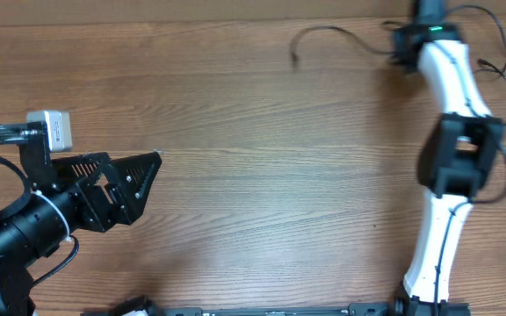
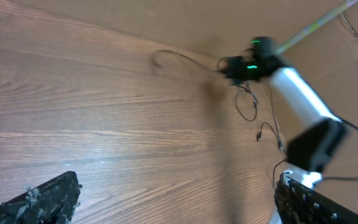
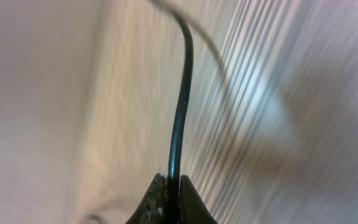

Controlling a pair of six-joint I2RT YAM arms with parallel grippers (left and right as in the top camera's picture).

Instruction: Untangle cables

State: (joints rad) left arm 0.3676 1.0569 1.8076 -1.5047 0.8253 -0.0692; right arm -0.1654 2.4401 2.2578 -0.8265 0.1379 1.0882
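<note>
So the cable I'm working (image 1: 341,33) is lying up around 1 o'clock on the table (image 1: 235,114) in the overhead view. It's a thin black cord arcing out from the right gripper (image 1: 404,49), and its free end is dropping toward 9 o'clock and finishing in a little hook. On the right wrist cam the same cable (image 3: 183,93) is running straight up out of the fingertips, so the right gripper (image 3: 173,194) is clamping down on it with the jaws fully together. That view is pretty smeared, but the pinch itself is reading fine.

The rest of the cables (image 1: 504,72) are sitting over at 2 to 3 o'clock, right by the white right arm (image 1: 451,79). From the left wrist cam I'm seeing a couple of loose loops (image 2: 248,104) hanging around just below the right gripper. I can't tell if they're knotted with the held one or only lying beside it.

The left gripper (image 1: 148,186) is parked way off at 8 o'clock, jaws spread wide, holding nothing.

My read is that I'm at the move-the-stray-cable-to-the-pile step. Next I'm thinking of carrying the held cord toward 3 o'clock, off the open table and to the pile. That needs a low carry so the thin cord isn't slipping out of the pinch, and I'll be watching whether the loops are coming along with it.
</note>
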